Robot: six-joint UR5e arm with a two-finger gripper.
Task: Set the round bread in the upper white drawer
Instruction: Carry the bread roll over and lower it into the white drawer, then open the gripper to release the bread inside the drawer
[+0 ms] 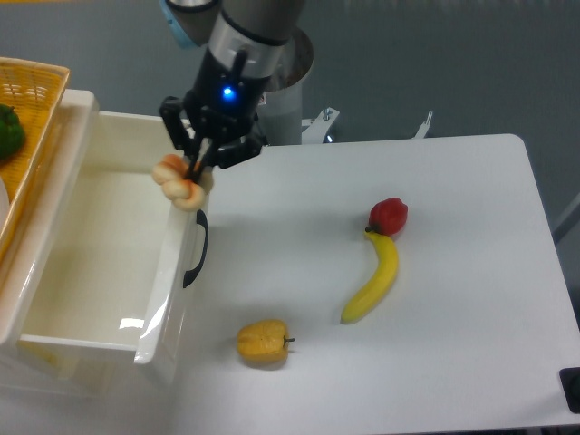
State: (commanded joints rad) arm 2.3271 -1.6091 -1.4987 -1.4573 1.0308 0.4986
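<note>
One step remains for you: the gripper (192, 168), fingers clamped on the round bread (178, 182), hangs right over the front wall of the upper white drawer (168, 272), so shift inward over its interior, then release

A single robot arm reaches in from the far edge at upper left, its grey wrist angled down and to the left. A small blue light glows on the wrist. The black two-fingered hand (188, 172) points downward, its fingers pinched around the round bread (178, 184).
</note>
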